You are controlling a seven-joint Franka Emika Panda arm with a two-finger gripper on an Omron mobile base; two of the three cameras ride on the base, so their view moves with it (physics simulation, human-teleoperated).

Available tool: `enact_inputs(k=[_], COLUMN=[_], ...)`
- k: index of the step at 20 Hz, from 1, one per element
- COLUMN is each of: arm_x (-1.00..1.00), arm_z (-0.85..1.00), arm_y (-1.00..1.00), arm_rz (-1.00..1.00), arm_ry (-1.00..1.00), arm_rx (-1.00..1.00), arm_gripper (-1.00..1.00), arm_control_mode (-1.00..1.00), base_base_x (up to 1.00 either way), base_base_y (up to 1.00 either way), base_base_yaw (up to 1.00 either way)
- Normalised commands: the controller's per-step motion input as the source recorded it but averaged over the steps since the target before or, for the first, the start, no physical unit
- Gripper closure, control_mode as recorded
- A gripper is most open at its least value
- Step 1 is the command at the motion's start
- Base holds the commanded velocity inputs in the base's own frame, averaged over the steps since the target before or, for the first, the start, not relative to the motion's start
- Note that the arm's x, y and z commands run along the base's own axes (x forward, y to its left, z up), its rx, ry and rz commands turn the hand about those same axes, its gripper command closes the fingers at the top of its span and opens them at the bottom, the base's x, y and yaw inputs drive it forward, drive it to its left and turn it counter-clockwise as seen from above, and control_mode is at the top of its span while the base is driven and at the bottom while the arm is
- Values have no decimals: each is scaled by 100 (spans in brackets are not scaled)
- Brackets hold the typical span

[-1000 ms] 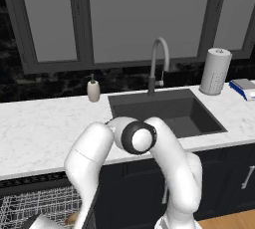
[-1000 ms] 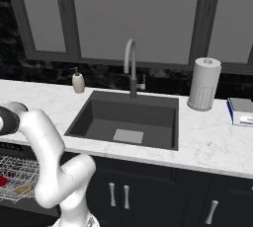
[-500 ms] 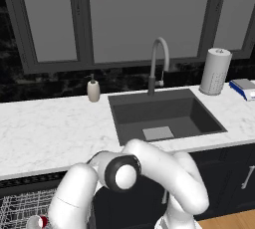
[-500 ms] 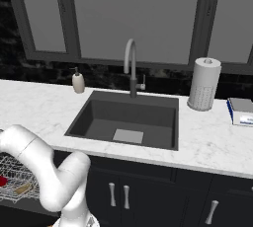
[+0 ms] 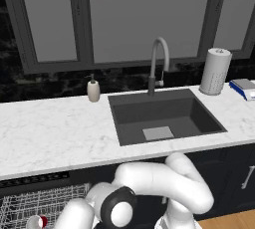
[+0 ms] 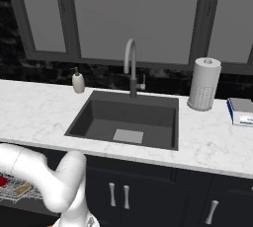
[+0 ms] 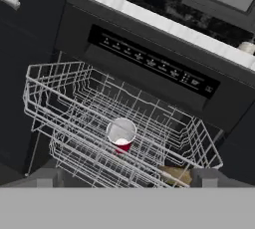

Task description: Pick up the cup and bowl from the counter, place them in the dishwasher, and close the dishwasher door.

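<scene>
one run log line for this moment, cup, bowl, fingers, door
cup: on its side in dishwasher rack | bowl: in rack, near edge | fingers: spread apart, nothing held, above rack | dishwasher door: not shut, rack pulled out | counter: soap dispenser left

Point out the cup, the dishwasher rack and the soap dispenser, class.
cup (image 7: 121, 134), hand view: its white inside.
dishwasher rack (image 7: 64, 81), hand view: rear left wires.
soap dispenser (image 5: 93, 91), left base view: its beige body.
</scene>
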Motion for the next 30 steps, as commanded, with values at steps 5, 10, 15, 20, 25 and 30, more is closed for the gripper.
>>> enact_inputs(k=[5,10,15,20,25,30], arm_x=[9,18,14,4,0,0], arm_z=[-61,-62,-53,-19,-5,-8], arm_y=[0,0,8,5,19,32], arm_rz=[-1,-1,-2,-1,0,0], arm_ry=[-9,-12,-19,-7,0,0], arm_rx=[-1,-2,-6,-9,-5,-3], arm_gripper=[-100,-100,-100,-100,-100,-100], arm_control_mode=[-100,-100,-100,-100,-100,-100], base_base_x=[0,0,0,0,0,0], base_base_y=[0,0,0,0,0,0], base_base_yaw=[0,0,0,0,0,0])
